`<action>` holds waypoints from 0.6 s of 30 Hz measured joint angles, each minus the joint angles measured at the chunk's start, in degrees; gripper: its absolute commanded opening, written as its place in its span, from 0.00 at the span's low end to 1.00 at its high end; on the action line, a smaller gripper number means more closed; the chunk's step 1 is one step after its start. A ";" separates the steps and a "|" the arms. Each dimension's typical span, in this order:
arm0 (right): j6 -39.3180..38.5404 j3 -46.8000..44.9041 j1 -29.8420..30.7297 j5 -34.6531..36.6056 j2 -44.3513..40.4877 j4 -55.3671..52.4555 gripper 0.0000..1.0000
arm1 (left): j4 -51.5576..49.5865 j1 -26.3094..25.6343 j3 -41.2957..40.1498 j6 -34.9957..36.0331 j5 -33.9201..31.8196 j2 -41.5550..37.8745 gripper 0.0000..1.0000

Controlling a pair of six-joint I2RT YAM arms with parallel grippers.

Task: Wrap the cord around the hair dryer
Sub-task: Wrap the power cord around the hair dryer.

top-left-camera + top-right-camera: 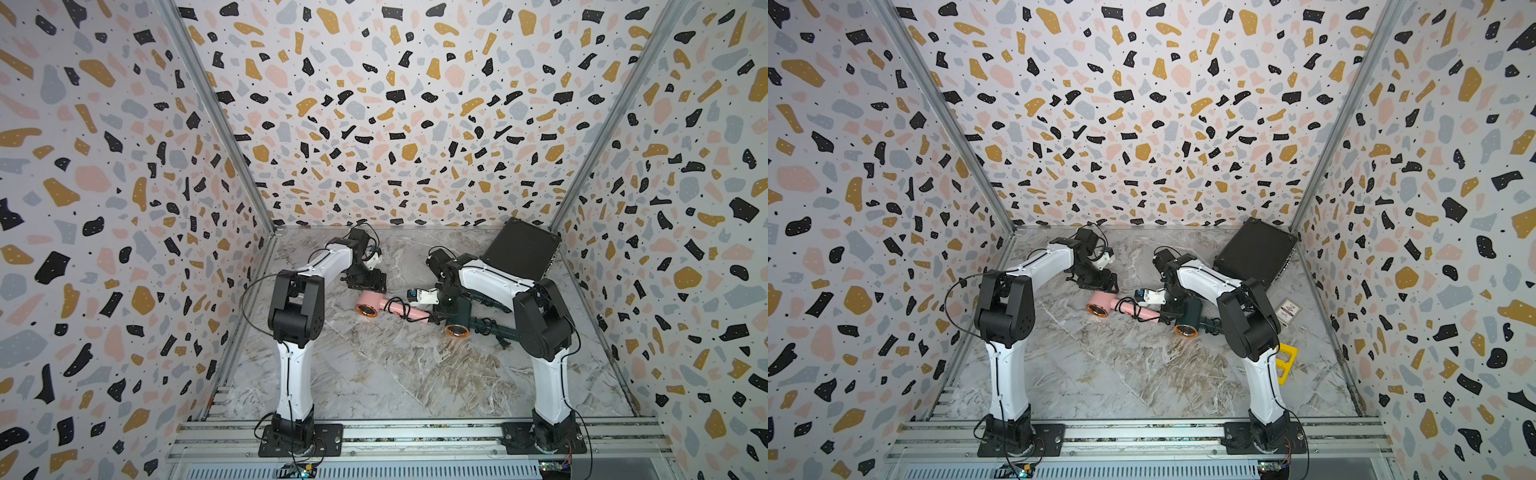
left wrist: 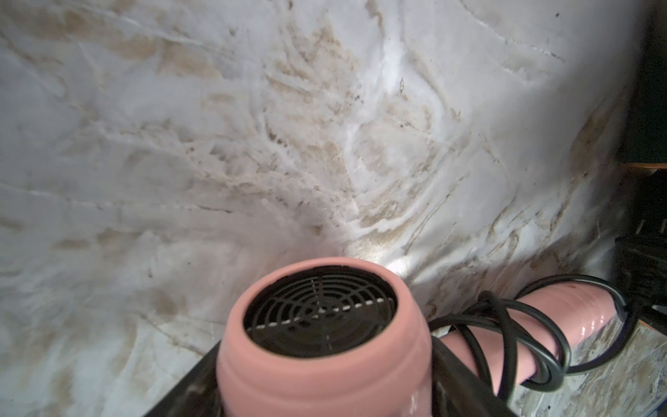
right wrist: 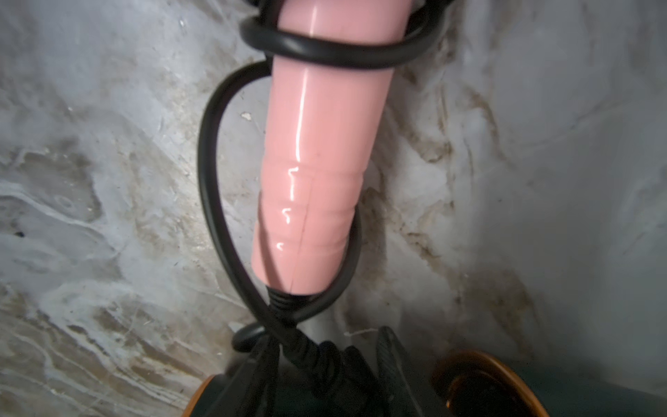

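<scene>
The left gripper [image 1: 367, 286] clamps the pink hair dryer [image 2: 325, 361] by its round head, 1 jaw against each side, the black rear grille toward the wrist camera. The right gripper [image 1: 439, 314] is closed on the black cord [image 3: 213, 169] just past the handle's end, where the ribbed sleeve leaves it. Several loose cord loops circle the handle. The dryer lies on the marble table [image 1: 395, 374] between the 2 arms. A dark green hair dryer [image 1: 1190, 311] lies just beside the handle's end, and a black case [image 1: 519, 249] stands behind it.

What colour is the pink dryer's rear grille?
Black; round plastic grille shows best in left wrist view.
</scene>
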 measured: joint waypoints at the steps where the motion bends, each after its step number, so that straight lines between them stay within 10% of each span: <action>1: 0.00 0.07 0.00 -0.07 0.31 0.00 0.46 | -0.13 -0.04 0.26 0.07 -0.28 0.11 0.85; 18: 2.16 0.33 0.39 -0.92 0.57 -1.18 0.16 | 0.28 -0.57 2.36 -0.35 -0.31 2.38 0.54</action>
